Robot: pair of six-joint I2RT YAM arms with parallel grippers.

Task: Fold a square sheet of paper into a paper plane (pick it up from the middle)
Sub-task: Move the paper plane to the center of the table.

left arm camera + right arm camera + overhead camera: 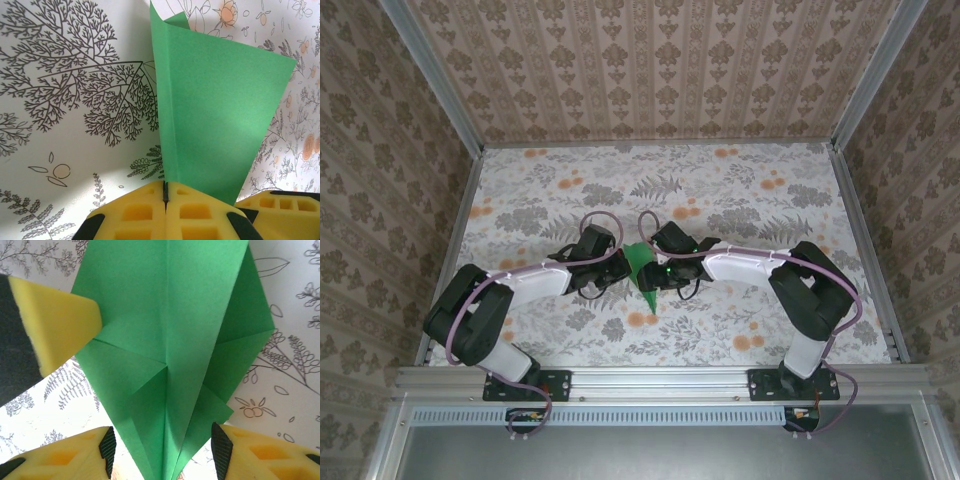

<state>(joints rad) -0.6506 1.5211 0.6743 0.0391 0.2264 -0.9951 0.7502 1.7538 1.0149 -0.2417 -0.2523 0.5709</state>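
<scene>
The green paper plane hangs between my two grippers over the middle of the table, folded into a pointed shape with a centre crease. My left gripper is shut on the folded keel edge of the paper, which stands upright out of the yellow pads. In the right wrist view the creased wings spread out in front of my right gripper. It is open, with one black pad on each side of the narrow tip and neither touching it. The left gripper's yellow finger meets the paper's left edge.
The floral tablecloth covers the table, and patterned walls close it in on three sides. Both arms reach inward from the near rail, and their wrists almost meet at the centre.
</scene>
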